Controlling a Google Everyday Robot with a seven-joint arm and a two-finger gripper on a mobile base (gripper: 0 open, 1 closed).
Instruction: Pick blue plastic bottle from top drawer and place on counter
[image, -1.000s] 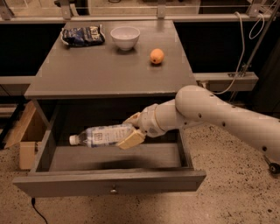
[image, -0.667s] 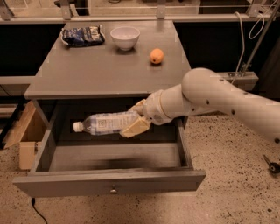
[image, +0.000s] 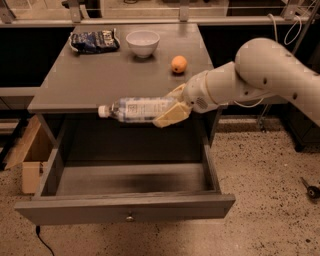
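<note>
My gripper (image: 172, 106) is shut on the blue plastic bottle (image: 136, 109), a clear bottle with a pale label and white cap. It holds the bottle sideways in the air, cap to the left, level with the front edge of the counter (image: 100, 80) and above the open top drawer (image: 125, 207). The drawer is pulled out and its inside shows nothing in it. The white arm reaches in from the right.
On the counter stand a dark blue snack bag (image: 94, 41) at the back left, a white bowl (image: 142, 42) at the back middle and an orange (image: 179, 64) to the right. A cardboard box (image: 30, 155) sits on the floor to the left.
The gripper has lifted the bottle up out of the drawer to the height of the counter's front edge.
</note>
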